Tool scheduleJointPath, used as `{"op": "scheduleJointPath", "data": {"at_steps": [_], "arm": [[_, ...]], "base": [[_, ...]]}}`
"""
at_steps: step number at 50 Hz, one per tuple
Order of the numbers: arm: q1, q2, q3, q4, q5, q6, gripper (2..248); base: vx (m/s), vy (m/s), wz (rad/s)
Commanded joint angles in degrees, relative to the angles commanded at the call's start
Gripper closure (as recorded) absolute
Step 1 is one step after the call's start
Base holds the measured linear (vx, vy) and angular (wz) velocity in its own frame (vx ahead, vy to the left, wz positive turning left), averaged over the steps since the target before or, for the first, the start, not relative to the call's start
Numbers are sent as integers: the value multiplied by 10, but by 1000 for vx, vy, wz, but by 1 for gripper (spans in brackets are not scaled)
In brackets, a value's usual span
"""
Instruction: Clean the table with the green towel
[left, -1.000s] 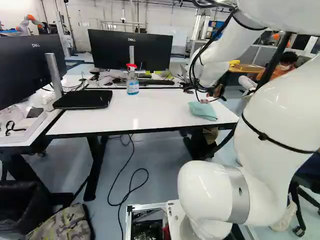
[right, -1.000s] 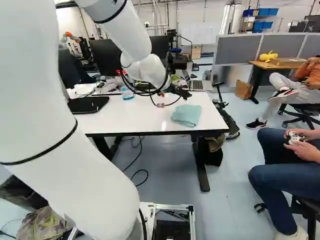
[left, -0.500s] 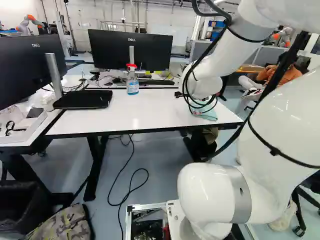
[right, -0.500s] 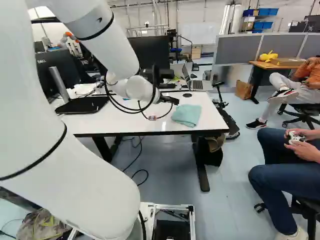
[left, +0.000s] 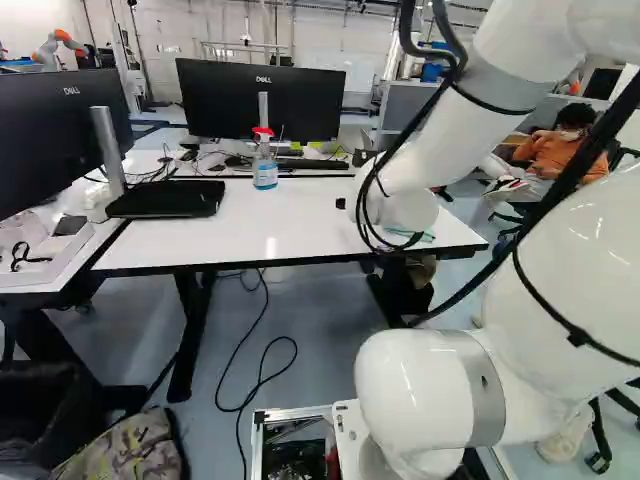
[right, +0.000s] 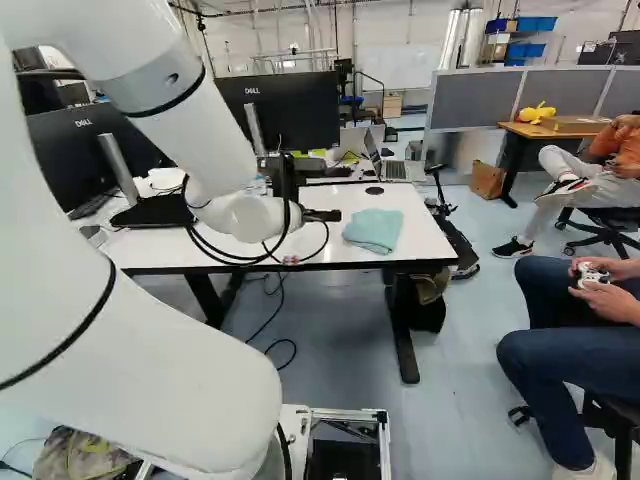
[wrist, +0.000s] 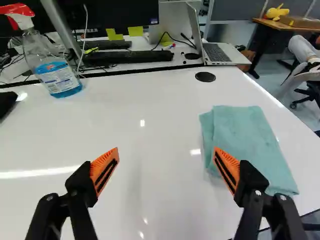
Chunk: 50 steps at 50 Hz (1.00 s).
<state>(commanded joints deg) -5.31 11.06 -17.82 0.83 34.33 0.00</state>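
A gripper (right: 324, 215) hovers above the table (wrist: 120, 115), fingers (wrist: 103, 170) spread. In the left base view, the arm (left: 440, 130) mostly hides the green towel (wrist: 247, 140).

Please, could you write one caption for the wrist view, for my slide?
Open gripper over a white table, with the folded green towel to one side and a spray bottle farther ahead.

Glossy white tabletop (wrist: 150, 115), soft cloth towel (wrist: 245, 140)
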Motion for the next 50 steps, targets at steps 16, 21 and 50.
{"op": "scheduleJointPath", "data": {"at_steps": [16,21,50], "arm": [[22,20,52,-3,63,0,3],[27,25,65,-4,80,0,3],[49,45,118,-8,144,0,3]], "base": [[0,0,0],[0,0,0],[0,0,0]]}}
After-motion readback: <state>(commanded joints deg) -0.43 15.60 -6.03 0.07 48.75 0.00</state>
